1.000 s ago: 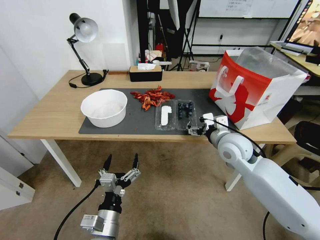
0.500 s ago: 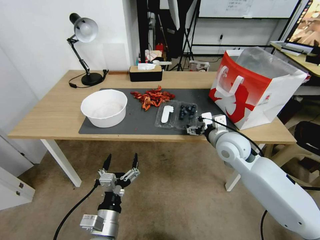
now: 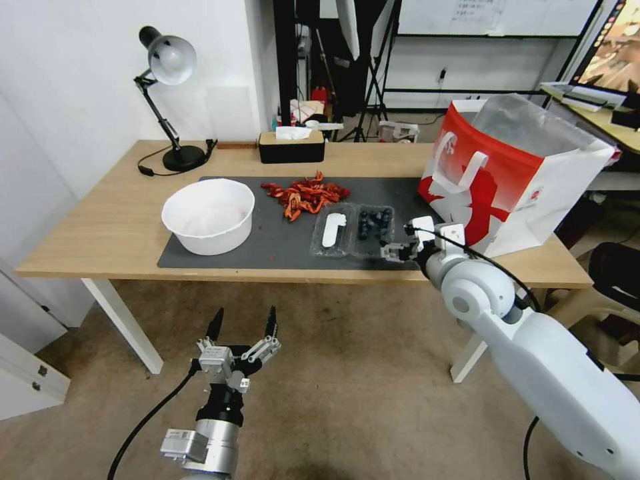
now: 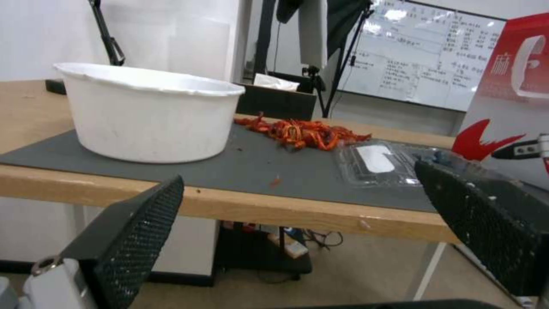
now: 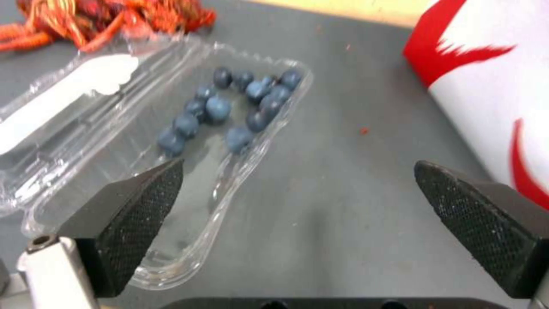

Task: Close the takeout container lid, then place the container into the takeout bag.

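Bag stands open at the mat's right end, untouched. Right gripper has slid toward that bag and now sits past the near right corner of the container, fingers spread, empty. The container has barely moved on the mat. Its lid lies flat open on the mat, berries exposed — closing looks barely begun. Left gripper hangs below the mat's near edge, fingers apart.

we make out only 麻 on the takeout bag: the whiteboard writing is too small, the rest of the bag print and the lid sticker stay illegible.
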Motion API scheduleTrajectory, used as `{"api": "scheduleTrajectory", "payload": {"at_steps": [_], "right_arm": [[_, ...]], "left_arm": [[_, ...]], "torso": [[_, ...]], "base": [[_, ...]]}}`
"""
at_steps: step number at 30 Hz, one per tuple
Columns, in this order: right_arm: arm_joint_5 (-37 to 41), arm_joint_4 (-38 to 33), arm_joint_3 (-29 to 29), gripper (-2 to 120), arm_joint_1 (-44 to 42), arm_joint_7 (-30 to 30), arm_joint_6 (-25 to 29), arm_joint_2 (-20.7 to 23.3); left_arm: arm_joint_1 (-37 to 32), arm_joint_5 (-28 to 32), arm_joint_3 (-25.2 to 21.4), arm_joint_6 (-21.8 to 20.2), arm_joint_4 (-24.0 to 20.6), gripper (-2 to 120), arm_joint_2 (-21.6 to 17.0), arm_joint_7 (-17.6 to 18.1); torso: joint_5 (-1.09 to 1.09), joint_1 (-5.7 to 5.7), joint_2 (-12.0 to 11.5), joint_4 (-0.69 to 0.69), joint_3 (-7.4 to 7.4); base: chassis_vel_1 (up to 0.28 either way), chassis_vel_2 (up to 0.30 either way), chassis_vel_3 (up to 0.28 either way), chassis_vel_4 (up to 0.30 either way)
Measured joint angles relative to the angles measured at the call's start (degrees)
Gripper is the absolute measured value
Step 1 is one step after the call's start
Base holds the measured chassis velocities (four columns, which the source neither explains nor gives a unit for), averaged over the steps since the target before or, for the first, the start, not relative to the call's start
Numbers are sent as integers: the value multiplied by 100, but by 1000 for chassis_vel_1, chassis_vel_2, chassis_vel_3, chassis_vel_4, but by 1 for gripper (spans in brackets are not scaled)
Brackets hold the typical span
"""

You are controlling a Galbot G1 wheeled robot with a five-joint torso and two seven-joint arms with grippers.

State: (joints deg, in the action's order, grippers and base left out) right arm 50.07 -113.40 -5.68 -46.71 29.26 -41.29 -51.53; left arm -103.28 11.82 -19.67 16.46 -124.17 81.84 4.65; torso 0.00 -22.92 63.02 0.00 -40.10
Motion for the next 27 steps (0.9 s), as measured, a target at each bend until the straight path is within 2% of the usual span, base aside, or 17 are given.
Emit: {"api": "scheduleTrajectory", "payload": {"at_steps": [3, 6, 7, 11, 12, 14, 15, 18, 19, 22, 23, 25, 27], "right_arm": [[-51, -84, -158, 100, -153, -119, 171, 25], [-364, -279, -524, 100, -650, -553, 917, 29], [-364, -279, -524, 100, -650, -553, 917, 29], [-996, -644, -1069, 100, -1475, -1077, 2077, -87], [-996, -644, -1069, 100, -1475, -1077, 2077, -87], [-1432, -859, -1305, 100, -2007, -1286, 2650, -212], [-1432, -859, -1305, 100, -2007, -1286, 2650, -212], [-2056, -1118, -1613, 100, -2752, -1329, 3378, -535], [-2056, -1118, -1613, 100, -2752, -1329, 3378, -535], [-2723, -1279, -1883, 100, -3516, -1379, 4159, -970], [-2723, -1279, -1883, 100, -3516, -1379, 4159, -970], [-3121, -1311, -2086, 100, -3997, -1434, 4680, -1264], [-3209, -1316, -2151, 100, -4133, -1466, 4817, -1345]], "left_arm": [[-1, 0, 6, 9, -6, 100, 0, -1], [-1, 16, 10, 34, -12, 100, -12, -20], [-1, 16, 10, 34, -12, 100, -12, -20], [5, 60, 13, 42, -19, 100, -62, -54], [5, 60, 13, 42, -19, 100, -62, -54], [23, 111, 14, 42, -19, 100, -96, -63], [23, 111, 14, 42, -19, 100, -96, -63], [62, 166, 21, 41, -14, 100, -138, -76], [62, 166, 21, 41, -14, 100, -138, -76], [93, 234, 32, 36, -11, 100, -199, -93], [93, 234, 32, 36, -11, 100, -199, -93], [111, 317, 32, 30, -10, 100, -258, -110], [117, 343, 33, 26, -8, 100, -274, -116]], "torso": [[0, 0, 0, 0, 0], [0, 0, 0, 0, 0], [0, 0, 0, 0, 0], [0, 0, 0, 0, 0], [0, 0, 0, 0, 0], [0, 0, 0, -2, 0], [0, 0, 0, -2, 0], [-1, 0, 0, 1, 0], [-1, 0, 0, 1, 0], [0, 1, 1, -2, 0], [0, 1, 1, -2, 0], [0, 0, 0, -1, 0], [0, 0, 0, 0, 0]], "base": [[0, 0, 0, 0], [0, 0, 0, 0], [0, 0, 0, 0], [0, 0, 0, 0], [0, 0, 0, 0], [0, 0, 0, 0], [0, 0, 0, 0], [0, 0, 0, 0], [0, 0, 0, 0], [0, 0, 0, 0], [0, 0, 0, 0], [0, 0, 0, 0], [0, 0, 0, 0]]}}
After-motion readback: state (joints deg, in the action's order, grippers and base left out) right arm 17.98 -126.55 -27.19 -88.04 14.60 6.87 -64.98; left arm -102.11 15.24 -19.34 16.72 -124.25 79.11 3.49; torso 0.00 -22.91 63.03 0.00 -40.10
